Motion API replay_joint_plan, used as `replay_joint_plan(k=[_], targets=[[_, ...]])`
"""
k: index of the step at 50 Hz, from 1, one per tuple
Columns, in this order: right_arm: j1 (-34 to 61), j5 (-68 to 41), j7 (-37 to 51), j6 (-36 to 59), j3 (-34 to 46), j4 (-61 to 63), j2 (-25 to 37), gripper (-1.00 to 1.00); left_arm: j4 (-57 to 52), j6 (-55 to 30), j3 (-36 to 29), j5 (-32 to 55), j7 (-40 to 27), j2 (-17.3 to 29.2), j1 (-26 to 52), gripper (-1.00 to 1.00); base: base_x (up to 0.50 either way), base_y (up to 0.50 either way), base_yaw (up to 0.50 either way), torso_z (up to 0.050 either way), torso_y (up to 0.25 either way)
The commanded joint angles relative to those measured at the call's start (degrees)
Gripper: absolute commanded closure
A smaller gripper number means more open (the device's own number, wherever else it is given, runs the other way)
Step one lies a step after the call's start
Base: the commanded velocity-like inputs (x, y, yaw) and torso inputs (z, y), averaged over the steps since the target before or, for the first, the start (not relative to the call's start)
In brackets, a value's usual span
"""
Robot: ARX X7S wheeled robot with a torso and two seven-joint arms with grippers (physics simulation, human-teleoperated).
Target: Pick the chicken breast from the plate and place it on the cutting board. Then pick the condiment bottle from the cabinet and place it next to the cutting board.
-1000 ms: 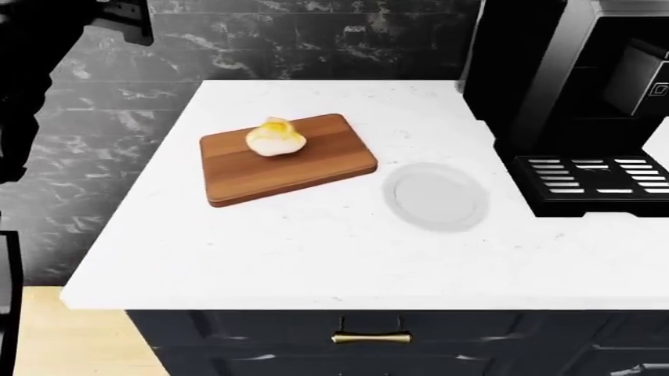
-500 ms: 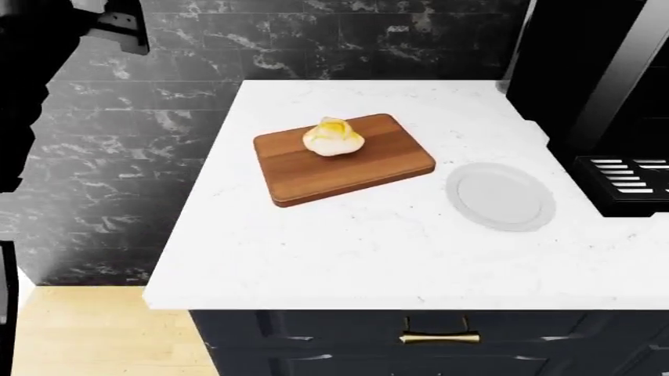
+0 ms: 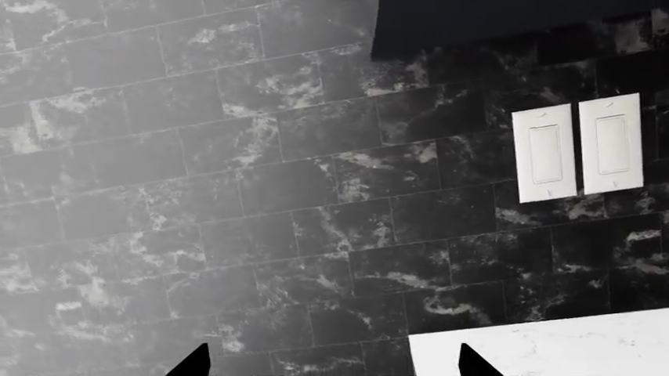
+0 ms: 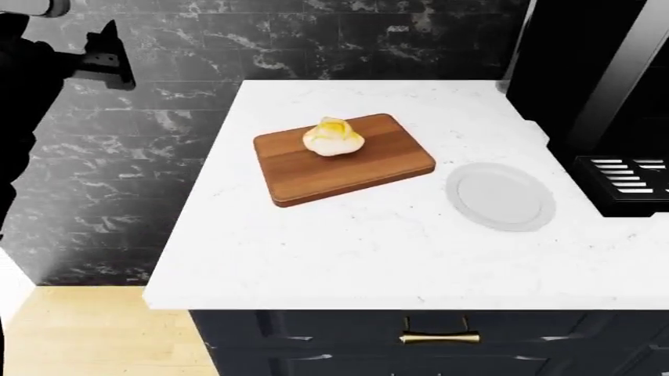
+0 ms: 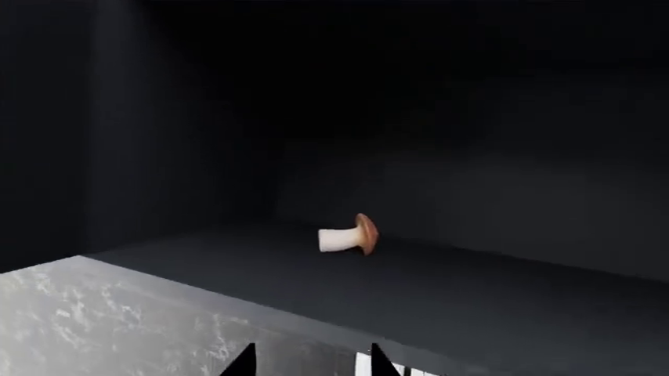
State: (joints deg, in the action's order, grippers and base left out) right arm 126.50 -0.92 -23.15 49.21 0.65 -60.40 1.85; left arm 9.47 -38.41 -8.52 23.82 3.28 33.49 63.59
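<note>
The chicken breast (image 4: pixel 334 137) already sits on the cutting board (image 4: pixel 344 159), toward its far edge, and the plate (image 4: pixel 500 196) lies bare just beside the board's right end. By that layout the first half of the task looks finished, and the step in hand is fetching the condiment bottle — which appears in none of the views.

The left gripper (image 3: pixel 329 362) shows only two dark fingertips (image 3: pixel 193 362) set well apart, nothing between them, facing the dark marbled wall tiles (image 3: pixel 262 180) with a pair of white switches (image 3: pixel 577 150) and a corner of the white counter (image 3: pixel 544 348) nearby. In the head view the left arm (image 4: pixel 99 51) is raised at the upper left, off the counter's edge. The right gripper (image 5: pixel 312 362) shows two fingertips closer together with a narrow gap, empty, looking into a dark recess where a small mushroom (image 5: pixel 348 234) lies on its side on the shelf (image 5: pixel 502 298).

To do this step well, the bottle should be found first — the recess in front of the right wrist is the inside of the cabinet, so the bottle is probably in it, just out of view. The grasp would best take the slim body at mid-height, keeping it upright. There is bare counter around the board for setting the bottle down clear of the plate.
</note>
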Motion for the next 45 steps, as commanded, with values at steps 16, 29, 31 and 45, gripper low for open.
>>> replay_joint_plan(k=[16,29,31,45], targets=[[-19.5,-7.4,4.4,18.2,-5.7,35.5,-1.2,1.0,-11.1,-2.0,4.5,3.7,-3.0,1.9,-10.4,-1.0,0.0,0.0,0.0,0.0,0.0],[-27.0,-14.0,13.3,30.2,-10.0,42.5,-1.6,1.0,-11.8,-2.8,4.1,3.9,-3.3,1.8,-10.1,-1.0,0.0,0.0,0.0,0.0,0.0],[-44.2,-31.2,30.5,40.7,-12.4,59.7,2.9,1.0,-12.4,-3.1,4.2,4.1,-3.5,1.9,-10.3,-1.0,0.0,0.0,0.0,0.0,0.0],[-67.4,-73.9,61.4,29.3,-6.8,88.8,8.3,1.0,-18.0,-6.1,5.2,6.2,-4.5,2.8,-12.4,-1.0,0.0,0.0,0.0,0.0,0.0]])
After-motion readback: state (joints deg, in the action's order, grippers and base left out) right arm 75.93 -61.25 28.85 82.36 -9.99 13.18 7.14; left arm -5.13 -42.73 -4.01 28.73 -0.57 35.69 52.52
